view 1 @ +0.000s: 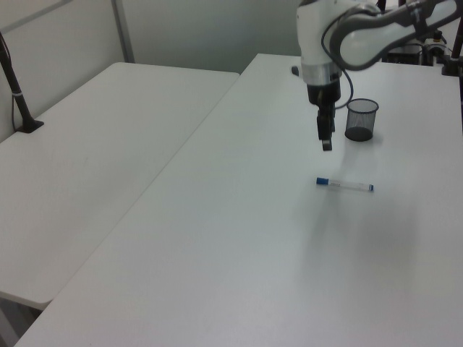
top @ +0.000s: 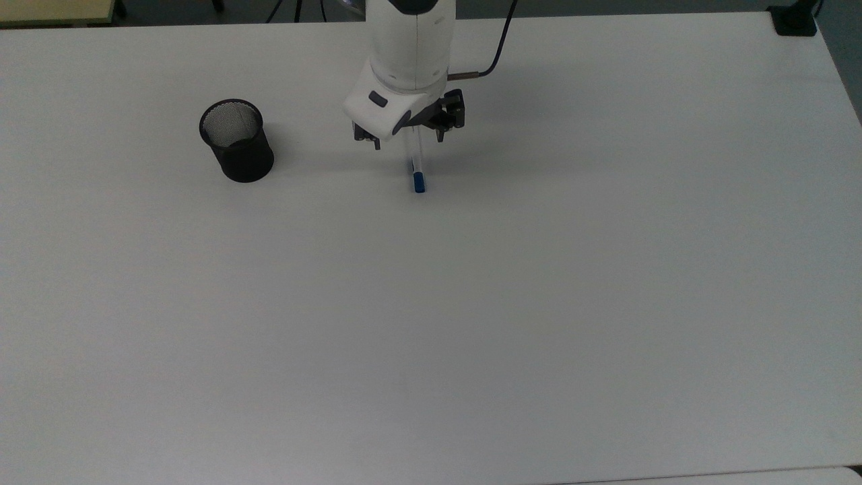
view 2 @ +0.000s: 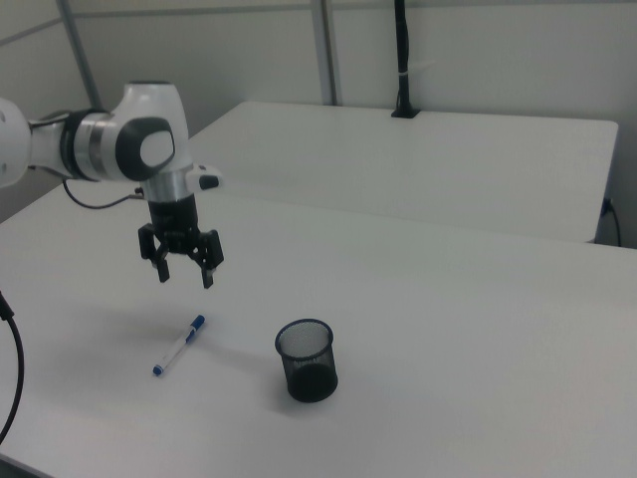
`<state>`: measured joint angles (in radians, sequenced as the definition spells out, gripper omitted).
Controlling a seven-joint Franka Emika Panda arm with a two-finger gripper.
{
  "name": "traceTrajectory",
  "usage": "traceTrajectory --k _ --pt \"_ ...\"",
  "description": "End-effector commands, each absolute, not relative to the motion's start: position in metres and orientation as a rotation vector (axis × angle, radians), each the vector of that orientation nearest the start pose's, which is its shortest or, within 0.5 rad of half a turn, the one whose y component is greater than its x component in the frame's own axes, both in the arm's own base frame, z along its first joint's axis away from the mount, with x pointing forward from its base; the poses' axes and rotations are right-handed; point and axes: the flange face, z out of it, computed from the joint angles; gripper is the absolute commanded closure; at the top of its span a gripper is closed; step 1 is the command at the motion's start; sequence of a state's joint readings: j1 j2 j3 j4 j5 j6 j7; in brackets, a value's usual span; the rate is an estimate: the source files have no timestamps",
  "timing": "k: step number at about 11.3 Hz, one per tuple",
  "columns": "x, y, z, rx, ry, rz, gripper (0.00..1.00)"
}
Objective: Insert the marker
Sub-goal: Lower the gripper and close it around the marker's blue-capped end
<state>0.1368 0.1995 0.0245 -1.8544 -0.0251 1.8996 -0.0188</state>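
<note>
The marker (top: 418,172) lies flat on the white table (top: 539,303), its blue cap toward the top view's bottom and its far end hidden under my hand. My gripper (top: 407,141) hangs open above it, one finger on each side of the barrel, clear of it. In the right view the gripper (view 2: 185,274) hovers well above the marker (view 2: 180,345). The left view has the gripper (view 1: 324,141) above and behind the marker (view 1: 344,185). A black mesh cup (top: 236,140) stands upright and empty at the top view's left of the marker, also seen as the cup (view 2: 308,359).
A black clamp (top: 794,20) sits on the table's far right corner in the top view. My arm's cable (top: 495,54) trails behind the wrist. A second white table (view 1: 87,166) adjoins this one, with a black post (view 1: 18,94) on it.
</note>
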Motion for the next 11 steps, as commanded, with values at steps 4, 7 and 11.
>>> traceTrajectory --k 4,7,11 --pt "0.589 0.115 0.331 -3.144 -0.363 0.239 0.25" --pt "0.590 0.118 0.310 -3.146 -0.385 0.272 0.50" --pt "0.593 0.119 0.296 -3.146 -0.389 0.287 0.93"
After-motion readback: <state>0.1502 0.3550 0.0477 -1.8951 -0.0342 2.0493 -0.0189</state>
